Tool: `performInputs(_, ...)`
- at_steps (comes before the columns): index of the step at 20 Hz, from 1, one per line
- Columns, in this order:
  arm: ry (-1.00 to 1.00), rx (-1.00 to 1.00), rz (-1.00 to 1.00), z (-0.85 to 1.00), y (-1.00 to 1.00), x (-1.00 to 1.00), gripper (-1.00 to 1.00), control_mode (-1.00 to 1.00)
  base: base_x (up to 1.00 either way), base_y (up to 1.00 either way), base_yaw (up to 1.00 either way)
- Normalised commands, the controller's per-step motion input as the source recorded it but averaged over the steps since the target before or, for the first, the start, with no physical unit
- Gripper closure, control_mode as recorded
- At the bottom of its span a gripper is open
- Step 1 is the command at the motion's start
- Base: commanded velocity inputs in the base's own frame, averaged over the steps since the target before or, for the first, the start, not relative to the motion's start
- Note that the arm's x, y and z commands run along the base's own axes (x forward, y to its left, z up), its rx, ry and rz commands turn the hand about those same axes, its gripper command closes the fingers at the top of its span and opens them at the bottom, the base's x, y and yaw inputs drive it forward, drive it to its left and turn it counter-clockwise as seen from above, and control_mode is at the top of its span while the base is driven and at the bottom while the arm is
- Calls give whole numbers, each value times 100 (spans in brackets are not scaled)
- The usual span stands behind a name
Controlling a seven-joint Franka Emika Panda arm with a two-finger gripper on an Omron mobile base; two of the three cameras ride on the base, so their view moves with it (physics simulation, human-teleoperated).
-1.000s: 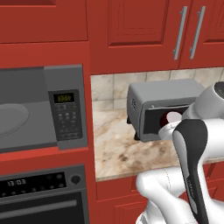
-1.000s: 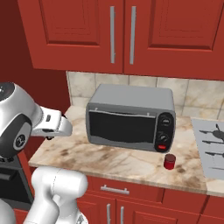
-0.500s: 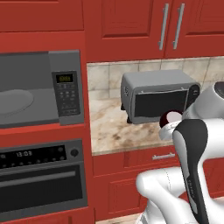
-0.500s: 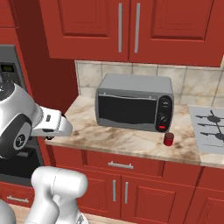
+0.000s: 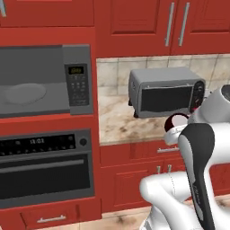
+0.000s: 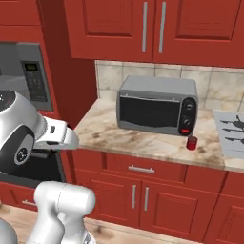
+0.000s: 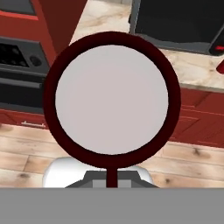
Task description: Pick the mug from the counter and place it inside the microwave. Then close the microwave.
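While off the counter [image 6: 143, 143], mug [image 7: 111, 98] in claw.

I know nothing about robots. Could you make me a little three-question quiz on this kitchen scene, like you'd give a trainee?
1. True or false: the mug is standing on the counter.
2. What is built in directly below the microwave? A) a sink B) a black-fronted oven C) a fridge
3. Fill in the blank: the mug is dark red outside and ___ inside.

Key
1. False. It is lifted clear of the counter, and the hand view shows wooden floor beneath it.
2. B
3. white
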Motion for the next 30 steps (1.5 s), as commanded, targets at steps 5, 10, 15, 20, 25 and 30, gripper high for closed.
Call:
performInputs(5,0,0,0,0,0,0,100,100,0,43,34)
performInputs(10,0,0,0,0,0,0,100,100,7,37,35)
performInputs(15,0,0,0,0,0,0,100,100,17,48,37)
performInputs(20,0,0,0,0,0,0,100,100,55,60,27)
performInputs(25,0,0,0,0,0,0,100,100,70,32,-10)
performInputs(30,0,0,0,0,0,0,100,100,35,30,-26)
